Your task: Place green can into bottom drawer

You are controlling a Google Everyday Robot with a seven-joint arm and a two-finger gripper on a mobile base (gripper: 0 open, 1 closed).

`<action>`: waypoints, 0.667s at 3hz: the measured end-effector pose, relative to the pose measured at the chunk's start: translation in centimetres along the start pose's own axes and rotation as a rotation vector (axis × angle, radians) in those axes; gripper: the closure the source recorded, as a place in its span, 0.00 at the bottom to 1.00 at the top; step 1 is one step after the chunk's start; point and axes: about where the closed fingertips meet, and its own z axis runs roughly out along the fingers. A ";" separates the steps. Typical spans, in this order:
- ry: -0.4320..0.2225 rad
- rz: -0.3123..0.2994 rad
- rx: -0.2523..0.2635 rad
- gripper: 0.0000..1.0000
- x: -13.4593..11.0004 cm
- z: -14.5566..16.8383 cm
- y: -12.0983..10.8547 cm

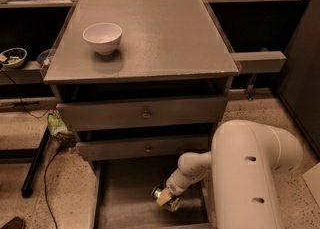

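The bottom drawer (125, 199) is pulled open at the foot of the grey cabinet, and its flat grey floor shows. My gripper (166, 199) reaches down into it from the right, low over the floor near the drawer's middle. It is shut on the green can (160, 193), a small shiny green-and-silver can that lies roughly sideways at the gripper's tip. I cannot tell whether the can touches the floor. My white arm (250, 173) covers the drawer's right side.
A white bowl (102, 37) stands on the cabinet top (170, 33) at the left. The top drawer (145, 114) and the middle drawer (147, 148) overhang the open drawer's back. A black stand leg (35, 163), a cable and a green packet (56, 123) lie on the floor at the left.
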 end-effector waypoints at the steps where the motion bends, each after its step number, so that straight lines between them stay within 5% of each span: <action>1: 0.012 0.016 0.024 1.00 0.0 0.9 0.0; 2: -0.010 0.060 0.075 1.00 -0.3 1.7 -1.0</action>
